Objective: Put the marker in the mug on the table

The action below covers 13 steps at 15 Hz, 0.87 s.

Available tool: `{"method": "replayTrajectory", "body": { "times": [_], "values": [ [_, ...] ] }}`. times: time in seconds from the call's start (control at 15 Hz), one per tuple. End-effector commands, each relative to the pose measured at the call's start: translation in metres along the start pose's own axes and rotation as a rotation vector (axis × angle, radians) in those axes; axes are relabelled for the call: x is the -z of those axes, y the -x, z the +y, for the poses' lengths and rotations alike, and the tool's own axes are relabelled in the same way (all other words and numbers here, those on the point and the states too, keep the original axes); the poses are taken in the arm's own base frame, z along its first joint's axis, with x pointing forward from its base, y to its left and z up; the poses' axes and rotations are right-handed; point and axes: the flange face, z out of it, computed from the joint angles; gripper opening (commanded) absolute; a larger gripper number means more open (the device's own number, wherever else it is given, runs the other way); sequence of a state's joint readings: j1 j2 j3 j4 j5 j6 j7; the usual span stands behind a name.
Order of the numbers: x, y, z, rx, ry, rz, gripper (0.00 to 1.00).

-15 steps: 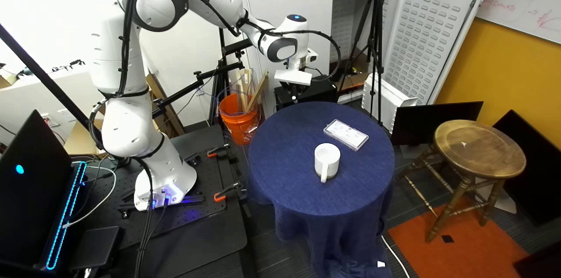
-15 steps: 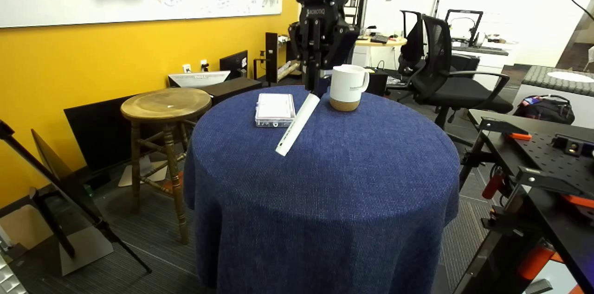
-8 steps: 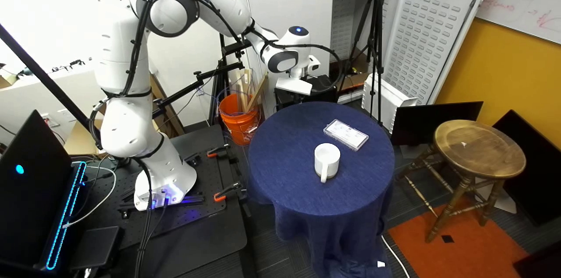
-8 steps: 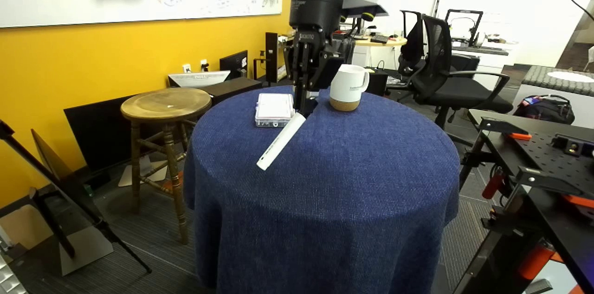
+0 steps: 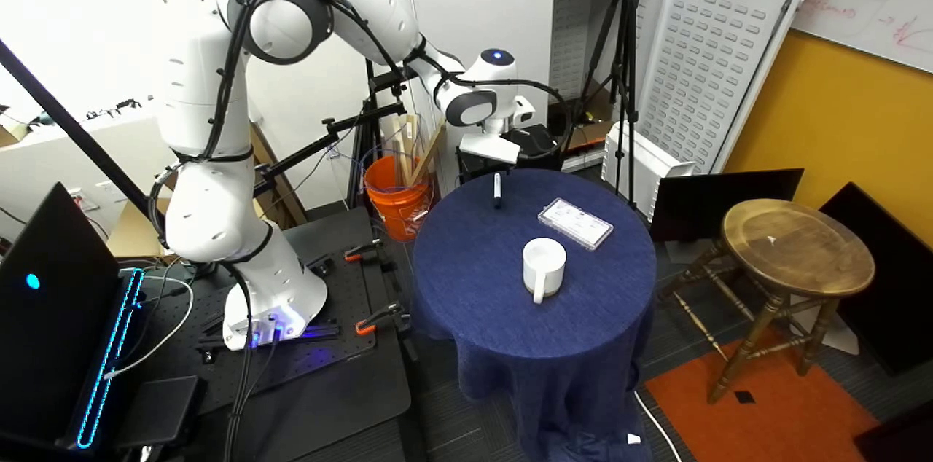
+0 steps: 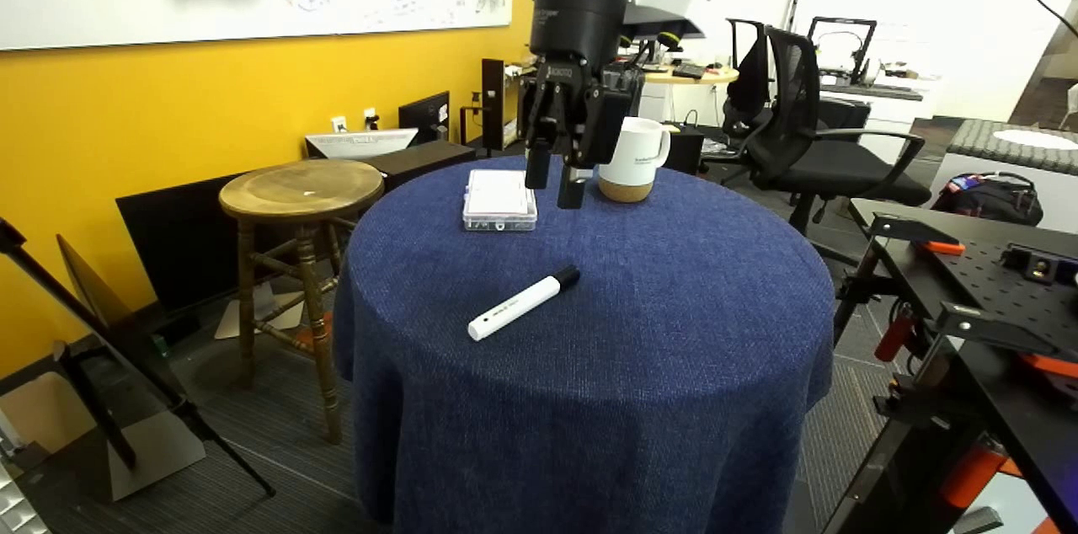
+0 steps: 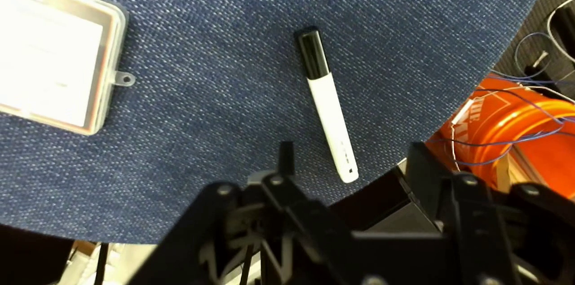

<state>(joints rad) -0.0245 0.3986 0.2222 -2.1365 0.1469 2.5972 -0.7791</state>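
The marker (image 6: 522, 305), white with a black cap, lies on the dark blue cloth of the table (image 6: 657, 307) near its edge. It also shows in an exterior view as a small white-and-black stick (image 5: 497, 191). Above it my gripper (image 6: 553, 183) stands open, its fingers apart with nothing held. From the wrist, the marker (image 7: 328, 109) appears below the fingertips, its white end in line with the gap. The white mug (image 5: 544, 265), cork-based, stands upright near the middle of the table, apart from gripper and marker. It is out of the wrist view.
A flat clear case with a white card (image 5: 576, 224) lies beside the mug. An orange bucket (image 5: 397, 192) stands on the floor beside the table. A wooden stool (image 6: 301, 189) and a black tripod (image 5: 625, 76) are close by.
The gripper has come lower, then opened. The marker, slanting from the shut fingers earlier, has dropped from them onto the cloth. Mug and case have not moved.
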Motion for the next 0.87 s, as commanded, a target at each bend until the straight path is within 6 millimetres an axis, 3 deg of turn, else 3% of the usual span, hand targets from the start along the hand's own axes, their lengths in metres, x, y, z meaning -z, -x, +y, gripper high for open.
{"method": "replayTrajectory", "body": {
  "times": [0.0,0.13,0.2,0.27,0.8],
  "values": [
    [0.011,0.006,-0.002,-0.051,0.014,0.007,0.98],
    [0.014,0.006,-0.002,-0.063,0.019,0.007,1.0],
    [0.003,0.001,0.002,-0.036,0.004,0.001,0.96],
    [0.004,0.001,0.002,-0.041,0.006,0.002,1.0],
    [0.005,0.001,0.001,-0.043,0.007,0.002,1.0]
  ]
}}
